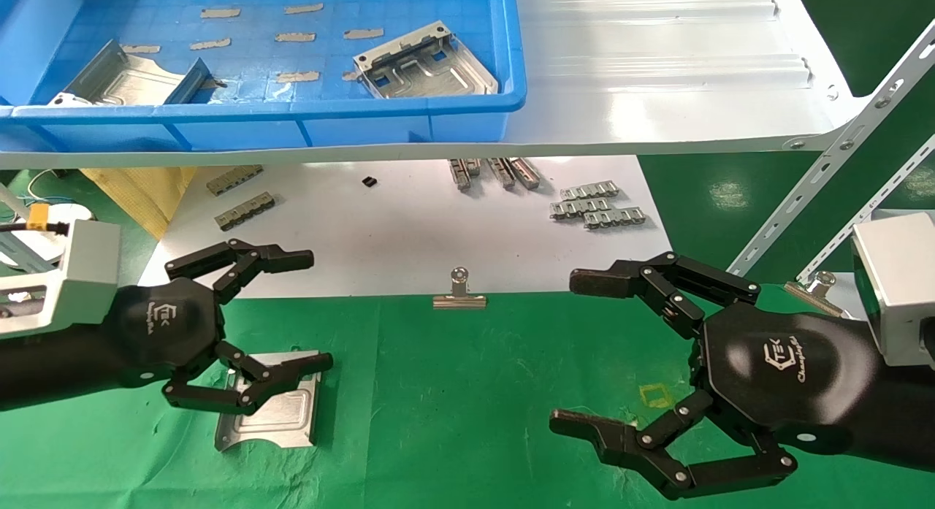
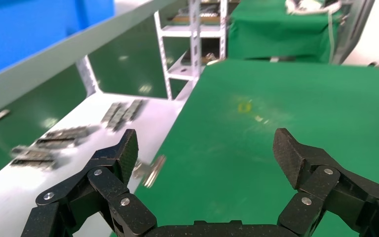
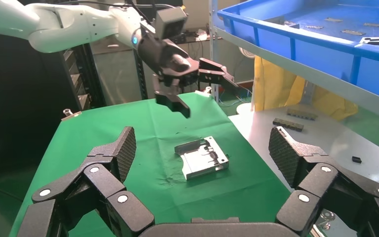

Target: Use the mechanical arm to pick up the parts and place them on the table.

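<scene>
One silver part (image 1: pixel 281 410) lies flat on the green table (image 1: pixel 467 421) at the front left; it also shows in the right wrist view (image 3: pixel 202 158). My left gripper (image 1: pixel 315 310) is open and empty, hovering well above that part without touching it, its lower fingers (image 1: pixel 292 370) over the part's far edge. Two more parts lie in the blue bin (image 1: pixel 504 71): one at its right (image 1: pixel 427 63) and one at its left (image 1: pixel 128 78). My right gripper (image 1: pixel 568 352) is open and empty above the table's right side.
The bin stands on a white ribbed shelf (image 1: pixel 657 71) overhanging a white board (image 1: pixel 409 231) that holds small grey strips (image 1: pixel 595 206). A silver binder clip (image 1: pixel 459 293) sits at the board's front edge. A slotted metal shelf strut (image 1: pixel 825 166) rises at the right.
</scene>
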You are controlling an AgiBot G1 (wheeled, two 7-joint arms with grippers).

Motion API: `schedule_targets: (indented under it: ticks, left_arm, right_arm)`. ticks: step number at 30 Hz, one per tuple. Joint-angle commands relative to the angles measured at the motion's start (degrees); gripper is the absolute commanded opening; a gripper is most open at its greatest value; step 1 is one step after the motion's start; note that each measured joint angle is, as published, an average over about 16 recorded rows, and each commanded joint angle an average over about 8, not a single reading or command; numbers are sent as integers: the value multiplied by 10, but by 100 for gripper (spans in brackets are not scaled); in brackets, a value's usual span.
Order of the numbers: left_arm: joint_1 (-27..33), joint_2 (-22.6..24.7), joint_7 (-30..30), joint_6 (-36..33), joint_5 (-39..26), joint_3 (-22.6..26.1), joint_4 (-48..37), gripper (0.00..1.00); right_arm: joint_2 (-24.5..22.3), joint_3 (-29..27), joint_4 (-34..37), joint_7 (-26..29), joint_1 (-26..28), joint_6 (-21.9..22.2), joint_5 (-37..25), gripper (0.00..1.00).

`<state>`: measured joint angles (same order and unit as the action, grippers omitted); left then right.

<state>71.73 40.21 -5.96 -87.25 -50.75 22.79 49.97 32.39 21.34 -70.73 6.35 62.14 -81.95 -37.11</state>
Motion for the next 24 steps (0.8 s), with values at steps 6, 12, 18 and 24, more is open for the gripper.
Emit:
schedule_targets:
  ticks: [6, 12, 18, 24]
  left_arm:
    - [-39, -20, 64, 6, 34, -26, 90, 100]
    - [-72, -37, 118, 11, 63, -48, 167, 100]
    - [-101, -51, 165, 15, 88, -67, 235, 100]
    - [-112, -57, 178, 17, 99, -75, 262, 100]
  right_arm:
    - [0, 0, 0, 0, 0, 0, 0, 100]
    - [0, 0, 0, 0, 0, 0, 0, 100]
    - [0, 0, 0, 0, 0, 0, 0, 100]
    - [0, 0, 0, 0, 0, 0, 0, 100]
